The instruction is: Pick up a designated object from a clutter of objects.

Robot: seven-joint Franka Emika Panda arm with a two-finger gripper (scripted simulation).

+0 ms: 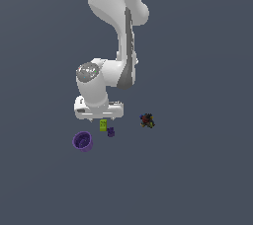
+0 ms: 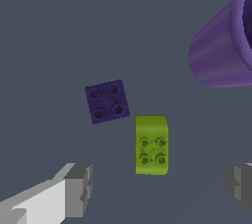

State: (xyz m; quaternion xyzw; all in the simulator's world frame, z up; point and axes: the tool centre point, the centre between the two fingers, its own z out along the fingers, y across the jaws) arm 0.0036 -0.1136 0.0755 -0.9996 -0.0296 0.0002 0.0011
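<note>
Approach looks to be the step in hand: gripper (image 2: 157, 188) spread wide, empty, above the green block (image 2: 151, 144) at lower centre of the wrist view. Next it should descend, straddling the block, clear of the purple piece (image 2: 107, 101).

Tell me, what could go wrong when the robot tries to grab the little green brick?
1. The small purple brick sits close beside the green brick, nearly corner to corner. A finger coming down could bump it or pinch both.
2. The open gripper has the green brick between its fingers but not quite centred, so the brick might twist or slip as they close.
3. The purple cup is nearby too; a sideways move could knock it.
</note>
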